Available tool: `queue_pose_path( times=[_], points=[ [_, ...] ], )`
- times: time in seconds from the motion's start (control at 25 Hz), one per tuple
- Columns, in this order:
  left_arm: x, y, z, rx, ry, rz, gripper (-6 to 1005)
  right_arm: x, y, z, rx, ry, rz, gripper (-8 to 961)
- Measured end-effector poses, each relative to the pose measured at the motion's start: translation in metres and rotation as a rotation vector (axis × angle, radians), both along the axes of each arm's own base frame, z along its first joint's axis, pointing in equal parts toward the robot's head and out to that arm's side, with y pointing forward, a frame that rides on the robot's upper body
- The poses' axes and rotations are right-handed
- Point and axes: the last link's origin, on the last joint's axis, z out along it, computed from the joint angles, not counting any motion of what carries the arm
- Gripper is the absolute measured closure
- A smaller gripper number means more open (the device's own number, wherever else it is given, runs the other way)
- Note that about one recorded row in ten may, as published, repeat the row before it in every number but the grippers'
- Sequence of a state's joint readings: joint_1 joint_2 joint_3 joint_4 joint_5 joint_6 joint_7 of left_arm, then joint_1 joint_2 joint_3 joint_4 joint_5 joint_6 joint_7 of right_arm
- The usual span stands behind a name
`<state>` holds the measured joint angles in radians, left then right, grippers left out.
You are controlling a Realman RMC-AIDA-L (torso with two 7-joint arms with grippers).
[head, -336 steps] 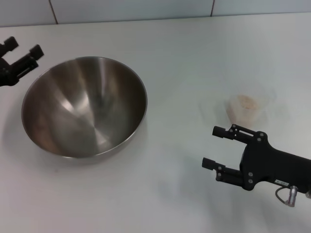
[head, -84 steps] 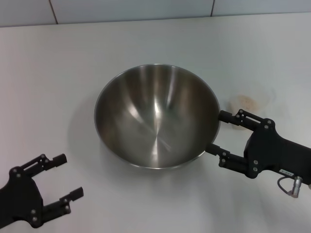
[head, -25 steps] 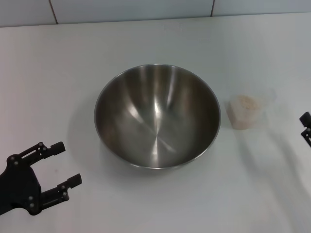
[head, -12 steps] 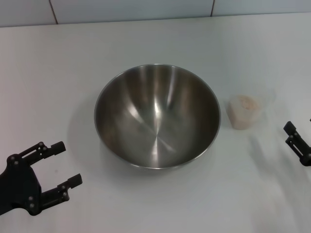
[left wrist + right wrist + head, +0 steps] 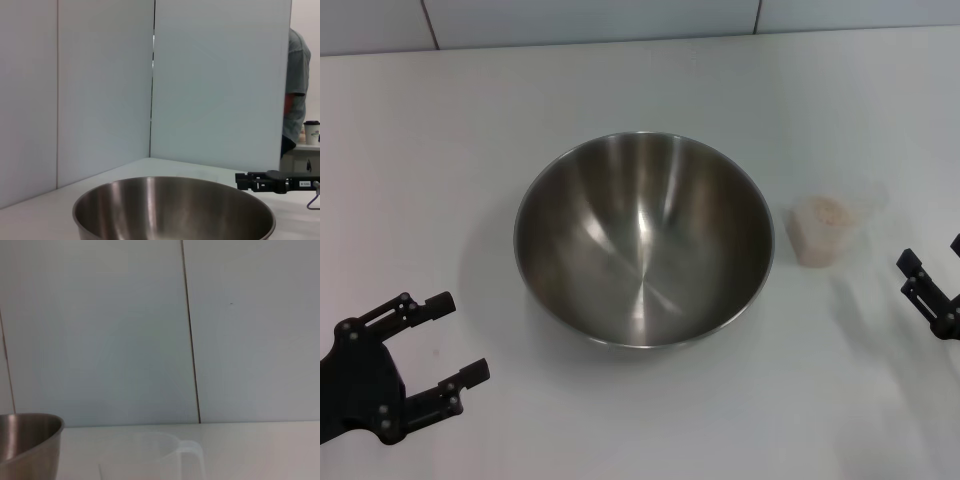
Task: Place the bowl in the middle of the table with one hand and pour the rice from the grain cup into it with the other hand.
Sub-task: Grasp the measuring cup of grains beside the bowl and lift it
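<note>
Sitting mid-worktop, the bowl (image 5: 643, 240) is placed; the grain cup (image 5: 827, 231) of rice (image 5: 825, 209) beside it awaits pouring. Left tool (image 5: 448, 340) spread; right tool (image 5: 928, 283) unclear, near the right edge.

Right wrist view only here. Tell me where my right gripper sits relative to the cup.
Observer: In the head view, the right gripper is open and apart from the cup, on the cup's side away from the bowl and slightly nearer the robot.
Operator: Report what's in the cup.
Observer: Rice, a pale mass inside; the cup stands upright.
Operator: Give me the left gripper.
Observer: The left gripper is open, off the bowl's near-left side and clear of it.
</note>
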<state>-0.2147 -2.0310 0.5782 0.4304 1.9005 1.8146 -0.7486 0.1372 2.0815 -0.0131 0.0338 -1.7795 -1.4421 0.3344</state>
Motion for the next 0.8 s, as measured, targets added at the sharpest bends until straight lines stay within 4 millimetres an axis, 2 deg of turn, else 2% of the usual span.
queue_pose_path(
  times=[0.8],
  points=[
    [0.001, -0.002, 0.0, 0.009, -0.018, 0.005, 228, -0.002, 0.034, 0.001, -0.019, -0.036, 0.0, 249]
  ],
)
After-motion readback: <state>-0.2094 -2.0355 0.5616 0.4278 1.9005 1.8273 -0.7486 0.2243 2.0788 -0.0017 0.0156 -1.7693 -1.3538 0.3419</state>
